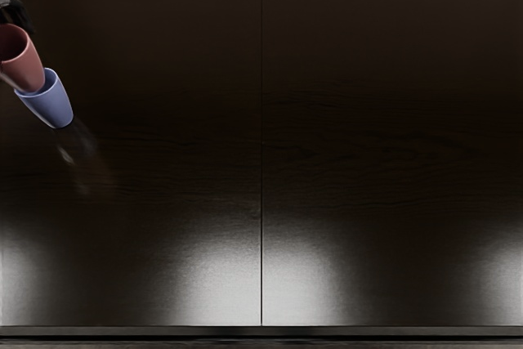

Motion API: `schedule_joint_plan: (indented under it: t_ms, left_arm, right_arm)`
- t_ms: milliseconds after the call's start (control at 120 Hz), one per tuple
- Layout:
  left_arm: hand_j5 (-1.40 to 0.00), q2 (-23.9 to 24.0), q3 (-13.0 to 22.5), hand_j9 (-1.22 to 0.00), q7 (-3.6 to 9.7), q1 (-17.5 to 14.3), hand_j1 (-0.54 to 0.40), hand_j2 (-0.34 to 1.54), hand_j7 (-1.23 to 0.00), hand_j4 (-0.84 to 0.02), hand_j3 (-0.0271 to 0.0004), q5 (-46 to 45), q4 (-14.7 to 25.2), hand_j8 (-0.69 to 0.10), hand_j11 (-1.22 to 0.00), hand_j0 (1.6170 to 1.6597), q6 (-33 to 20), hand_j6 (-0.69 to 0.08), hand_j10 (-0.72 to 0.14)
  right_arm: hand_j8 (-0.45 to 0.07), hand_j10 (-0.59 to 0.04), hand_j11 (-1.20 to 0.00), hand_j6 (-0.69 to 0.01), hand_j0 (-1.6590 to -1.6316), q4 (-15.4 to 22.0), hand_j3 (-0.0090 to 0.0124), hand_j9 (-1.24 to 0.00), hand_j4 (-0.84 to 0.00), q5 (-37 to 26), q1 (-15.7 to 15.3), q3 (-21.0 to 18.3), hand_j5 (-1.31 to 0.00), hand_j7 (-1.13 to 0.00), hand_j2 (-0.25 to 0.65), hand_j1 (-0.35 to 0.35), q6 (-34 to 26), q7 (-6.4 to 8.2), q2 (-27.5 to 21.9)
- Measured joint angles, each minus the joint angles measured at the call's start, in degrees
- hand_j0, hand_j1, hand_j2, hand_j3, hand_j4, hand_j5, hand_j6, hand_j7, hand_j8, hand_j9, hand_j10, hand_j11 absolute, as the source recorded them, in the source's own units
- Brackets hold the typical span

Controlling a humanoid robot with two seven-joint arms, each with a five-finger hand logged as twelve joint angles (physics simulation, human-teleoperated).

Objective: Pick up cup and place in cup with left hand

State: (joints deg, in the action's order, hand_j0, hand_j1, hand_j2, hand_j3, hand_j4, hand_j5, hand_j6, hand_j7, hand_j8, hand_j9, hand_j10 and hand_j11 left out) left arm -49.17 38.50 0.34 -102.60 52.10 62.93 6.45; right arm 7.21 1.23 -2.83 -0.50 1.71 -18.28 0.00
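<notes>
Red cup (26, 64) at the mouth of the blue cup (52, 105)

Both sit in the upper left of the frame, the red one's base overlapping the blue rim. It looks light, stiff and smooth, so probably best held by its upper wall. Beyond its rim, the left hand (13, 11) shows only as a dark scrap at the frame's edge; whether it grips or not, I cannot tell.

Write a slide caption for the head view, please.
Reddish cup overlapping the mouth of a blue cup at the picture's left, black hand close by.
</notes>
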Motion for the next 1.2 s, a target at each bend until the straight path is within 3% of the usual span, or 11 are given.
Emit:
schedule_joint_plan:
  t_ms: [275,692,958,1200]
  left_arm:
    - [-0.59,0.97,-0.13,-0.58,0.02,1.00,-0.138,0.26,-0.59,-0.441,0.0000,-1.13,-1.52,-0.365,-0.58,1.6580,-0.13,-0.358,-0.445]
    - [-0.16,2.10,-1.44,-0.16,0.03,0.84,0.210,0.05,-0.16,-0.125,0.0000,-8.10,-4.19,-0.116,-0.16,1.6580,-0.28,-0.115,-0.125]
    - [-0.07,4.60,-6.68,-0.07,0.01,0.43,0.292,0.02,-0.07,-0.054,0.0000,-12.74,-3.19,-0.052,-0.07,1.6580,4.16,-0.052,-0.053]
    - [-0.04,4.63,-12.95,-0.04,0.01,-0.71,0.313,0.01,-0.04,-0.036,0.0000,-16.78,1.49,-0.035,-0.04,1.6580,10.79,-0.036,-0.035]
  right_arm:
    - [0.000,0.000,0.00,-0.001,-1.6581,0.00,0.0000,0.00,0.000,0.00,-0.01,0.01,0.00,0.00,0.000,-0.349,0.02,0.00,0.00]
    - [0.000,0.000,0.00,-0.001,-1.6581,0.00,0.0000,0.00,0.000,0.00,-0.02,0.01,0.00,0.00,0.000,-0.349,0.02,0.00,0.00]
    - [0.000,0.000,0.00,-0.001,-1.6581,0.00,0.0000,0.00,0.000,0.00,-0.02,0.01,0.00,0.00,0.000,-0.349,0.01,0.00,0.00]
    - [0.000,0.000,0.00,-0.001,-1.6581,0.00,0.0000,0.00,0.000,0.00,-0.02,0.01,0.00,0.00,0.000,-0.349,0.00,0.00,0.00]
